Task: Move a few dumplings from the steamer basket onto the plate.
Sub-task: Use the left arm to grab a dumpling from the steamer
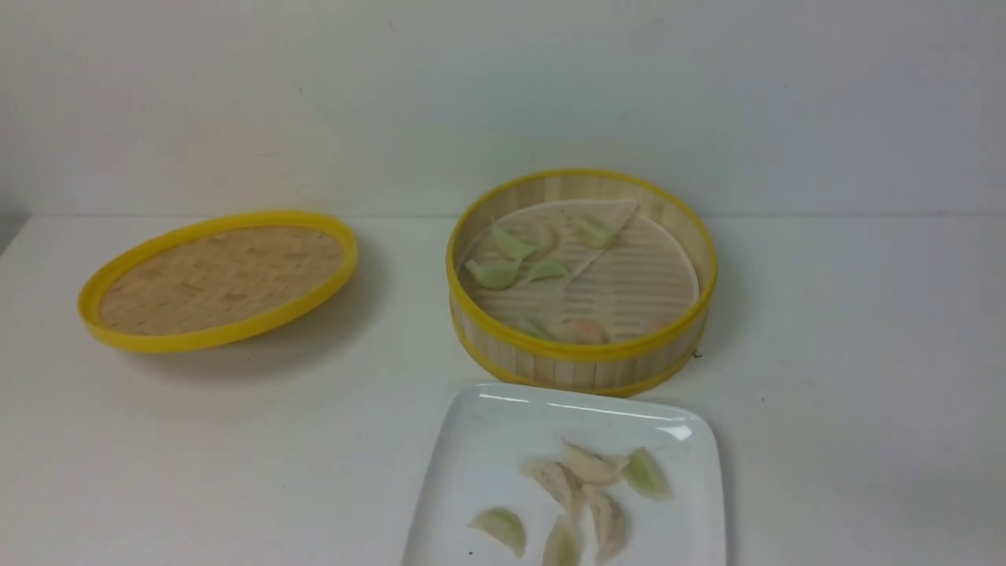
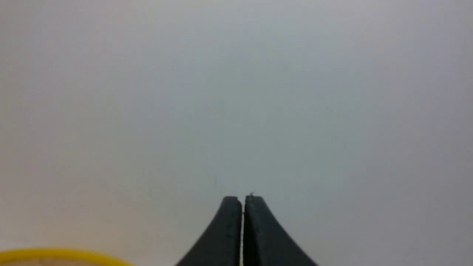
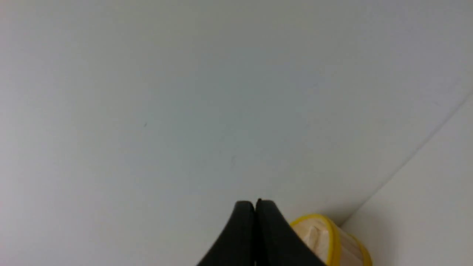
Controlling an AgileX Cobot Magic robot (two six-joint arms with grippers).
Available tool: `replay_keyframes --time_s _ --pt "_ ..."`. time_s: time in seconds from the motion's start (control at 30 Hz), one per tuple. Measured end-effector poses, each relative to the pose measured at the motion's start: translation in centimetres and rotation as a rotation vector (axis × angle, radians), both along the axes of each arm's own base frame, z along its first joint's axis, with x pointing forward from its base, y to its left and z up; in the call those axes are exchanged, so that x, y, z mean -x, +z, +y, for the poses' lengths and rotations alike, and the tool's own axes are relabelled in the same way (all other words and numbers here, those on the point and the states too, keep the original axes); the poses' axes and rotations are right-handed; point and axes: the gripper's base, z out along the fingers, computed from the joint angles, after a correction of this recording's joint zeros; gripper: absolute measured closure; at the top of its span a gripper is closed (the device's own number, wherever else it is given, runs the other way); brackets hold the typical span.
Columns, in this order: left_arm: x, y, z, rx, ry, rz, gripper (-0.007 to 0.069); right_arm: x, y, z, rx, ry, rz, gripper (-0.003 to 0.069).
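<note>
The steamer basket stands at the table's middle, with several dumplings on its paper liner, most of them pale green and one pinkish-orange by the near wall. In front of it lies the white plate with several dumplings, off-white and pale green. Neither arm shows in the front view. My left gripper is shut and empty, facing the blank wall. My right gripper is shut and empty too, with the steamer basket's rim well beyond its fingertips.
The shallow woven lid with a yellow rim lies tilted at the left of the table; its rim shows in the left wrist view. A white wall rises behind the table.
</note>
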Motion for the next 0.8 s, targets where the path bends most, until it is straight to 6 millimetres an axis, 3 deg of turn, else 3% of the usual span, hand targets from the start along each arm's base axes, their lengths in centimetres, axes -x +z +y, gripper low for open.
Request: replay_keyframes --time_s 0.03,0.1,0.17,0.2,0.27,0.3,0.4,0.43,0.47,0.63,0.7,0.8 --pt "-1.2 1.9 -0.6 -0.077 -0.058 0.1 0.0631 0.5 2.4 0.6 0.13 0.043 0.007 0.0671" --pt "-4.7 3.6 -1.9 -0.198 -0.187 0.353 0.0631 0.8 5.7 1.3 0.323 0.103 0.071 0.0671" --pt "-6.4 3.5 -2.3 -0.236 -0.24 0.465 0.0631 0.5 6.7 1.5 0.389 0.131 0.122 0.0671" --pt "-9.6 4.0 -2.8 -0.317 -0.321 0.597 0.0631 -0.4 9.0 2.0 0.539 0.205 0.247 0.0671" --pt "-13.1 3.5 -3.3 -0.378 -0.392 0.705 0.0631 -1.1 10.5 2.2 0.644 0.267 0.346 0.0671" --pt "-13.5 3.4 -3.3 -0.384 -0.399 0.716 0.0631 -1.7 10.7 2.3 0.666 0.289 0.387 0.0671" --pt "-20.1 1.3 -5.0 -0.493 -0.535 0.838 0.0631 -4.3 12.2 2.5 0.816 0.426 0.602 0.0671" --pt "-20.4 1.4 -5.2 -0.504 -0.544 0.832 0.0631 -4.4 12.4 2.5 0.827 0.431 0.603 0.0671" --pt "-22.9 0.3 -6.9 -0.566 -0.612 0.858 0.0631 -5.7 12.6 2.6 0.857 0.482 0.677 0.0671" --pt "-27.8 -1.1 -11.7 -0.743 -0.709 0.86 0.0631 -7.4 12.6 2.7 0.87 0.534 0.742 0.0671" --pt "-28.9 -1.6 -12.8 -0.779 -0.728 0.867 0.0631 -7.5 12.5 2.7 0.87 0.538 0.749 0.0671" --pt "-31.9 -3.8 -15.1 -0.88 -0.758 0.91 0.0631 -7.3 12.4 2.7 0.87 0.55 0.763 0.0671"
